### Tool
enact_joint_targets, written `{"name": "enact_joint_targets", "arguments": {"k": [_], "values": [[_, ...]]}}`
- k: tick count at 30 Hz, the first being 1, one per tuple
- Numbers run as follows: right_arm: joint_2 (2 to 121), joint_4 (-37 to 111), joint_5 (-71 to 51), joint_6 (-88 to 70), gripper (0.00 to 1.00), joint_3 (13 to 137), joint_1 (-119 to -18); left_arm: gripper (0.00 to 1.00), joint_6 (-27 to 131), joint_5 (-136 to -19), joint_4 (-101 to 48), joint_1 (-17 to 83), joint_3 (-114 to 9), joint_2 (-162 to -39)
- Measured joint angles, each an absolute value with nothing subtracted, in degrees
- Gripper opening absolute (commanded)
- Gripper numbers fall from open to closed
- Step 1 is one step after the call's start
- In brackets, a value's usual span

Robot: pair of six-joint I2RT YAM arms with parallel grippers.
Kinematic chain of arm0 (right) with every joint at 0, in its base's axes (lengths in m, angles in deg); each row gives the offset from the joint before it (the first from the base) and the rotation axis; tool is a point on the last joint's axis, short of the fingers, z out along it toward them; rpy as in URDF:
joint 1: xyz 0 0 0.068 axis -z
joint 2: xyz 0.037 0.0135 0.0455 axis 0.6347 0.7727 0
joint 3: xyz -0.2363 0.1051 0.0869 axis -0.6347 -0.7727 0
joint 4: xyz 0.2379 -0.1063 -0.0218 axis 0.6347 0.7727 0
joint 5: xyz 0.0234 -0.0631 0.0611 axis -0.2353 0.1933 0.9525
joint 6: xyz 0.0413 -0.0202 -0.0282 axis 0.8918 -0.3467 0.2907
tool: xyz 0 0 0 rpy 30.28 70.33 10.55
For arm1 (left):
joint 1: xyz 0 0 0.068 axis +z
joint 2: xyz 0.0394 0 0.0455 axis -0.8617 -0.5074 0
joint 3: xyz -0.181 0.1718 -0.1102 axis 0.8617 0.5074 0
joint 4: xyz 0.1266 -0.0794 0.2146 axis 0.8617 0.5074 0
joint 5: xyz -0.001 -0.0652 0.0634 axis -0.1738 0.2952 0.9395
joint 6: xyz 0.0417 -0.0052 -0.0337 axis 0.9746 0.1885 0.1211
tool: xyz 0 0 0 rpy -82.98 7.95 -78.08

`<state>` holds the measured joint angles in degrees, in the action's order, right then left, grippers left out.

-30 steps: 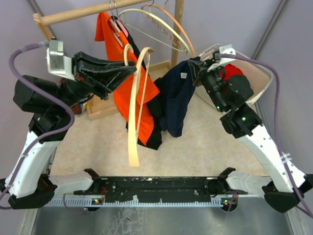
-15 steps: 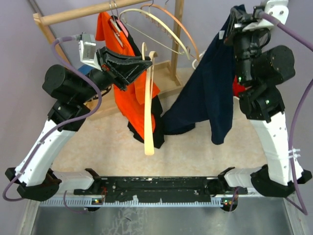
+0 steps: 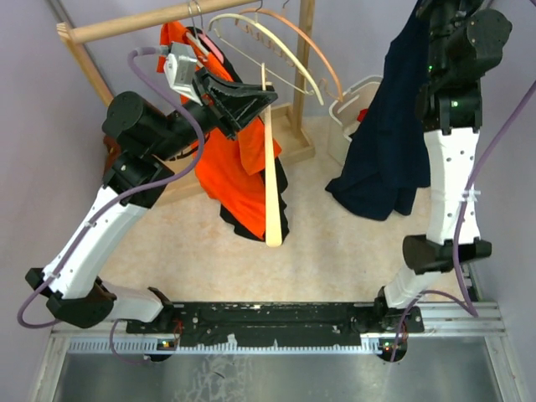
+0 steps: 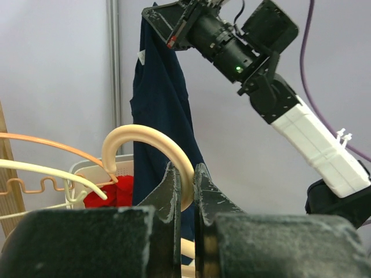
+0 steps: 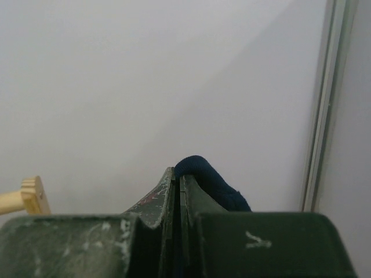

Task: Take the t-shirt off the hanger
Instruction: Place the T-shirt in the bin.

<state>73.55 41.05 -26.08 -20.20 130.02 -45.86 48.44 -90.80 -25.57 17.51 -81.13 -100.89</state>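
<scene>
The left arm (image 3: 100, 226) climbs from its near corner, bends at the elbow and points its wrist rightward, just below the rail (image 3: 126, 25); a second ago it sat lower and further left. The left gripper (image 4: 185, 176) is clamped on the curved body of the hanger (image 3: 270, 167). The hanger now dangles bare and almost straight down in front of the orange top (image 3: 230, 172), where before it swung out at a slant close to the tee

The right arm (image 3: 448, 176) has changed most. From a low reach towards the basket (image 3: 356, 90) it has swung up until its forearm stands nearly vertical, with the wrist at the top edge of the overhead view. The right gripper (image 5: 177, 174) is pinched tight on a fold of the tee (image 3: 381, 142), which hangs full length from it, well apart from the hanger

I judge the tee is off the hanger and the main step is done. What seems left is to set the tee down, perhaps in the basket, and to return the hanger

Furthest back, the basket holds something red, and more hangers sit on the rail
</scene>
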Motion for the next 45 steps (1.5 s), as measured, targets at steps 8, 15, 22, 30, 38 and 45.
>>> {"name": "enact_joint_targets", "arguments": {"k": [8,15,22,30,38,45], "values": [[88.0,39.1,-19.5,-11.9,0.0,140.4,-37.3,0.0,49.5,-90.3,-25.4,17.5,-82.6,-103.8],[91.1,41.5,-15.7,-7.9,0.0,131.9,-33.5,0.0,50.0,-90.3,-26.2,17.5,-81.9,-103.9],[95.8,52.1,-14.2,-7.7,0.33,129.3,-33.2,0.0,50.6,-90.4,-27.2,17.5,-79.8,-103.8],[80.9,54.4,-16.2,-9.7,0.67,100.3,-36.8,0.0,51.8,-90.1,-27.1,17.6,-78.6,-103.4],[57.5,55.3,-22.1,-11.6,0.67,83.2,-50.3,0.0,52.6,-88.0,-27.3,18.1,-74.7,-100.1],[47.1,56.3,-31.0,-9.8,0.67,70.8,-63.9,0.0,52.6,-86.5,-27.9,18.2,-70.3,-96.3]]}}
